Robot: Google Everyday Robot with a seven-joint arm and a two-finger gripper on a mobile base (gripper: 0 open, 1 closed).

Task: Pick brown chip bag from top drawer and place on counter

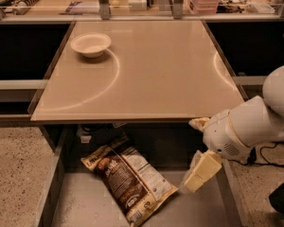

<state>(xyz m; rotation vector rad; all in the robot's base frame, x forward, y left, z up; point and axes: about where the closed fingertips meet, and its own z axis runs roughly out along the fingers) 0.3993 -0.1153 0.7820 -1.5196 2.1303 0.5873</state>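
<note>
The brown chip bag [129, 179] lies flat and slanted on the floor of the open top drawer [85, 207], its white nutrition panel facing up and its cream-yellow ends at upper left and lower right. The counter [156, 70] is the glossy beige tabletop above the drawer. My gripper [199, 171] hangs from the white arm at the right, over the drawer's right side, just right of the bag's lower end and a little above it. It holds nothing.
A white bowl [91, 44] stands on the counter's far left. A cluttered bench with metal posts [103, 1] runs along the back. The drawer's grey side walls [51, 193] flank the bag. Speckled floor [14, 174] lies to the left.
</note>
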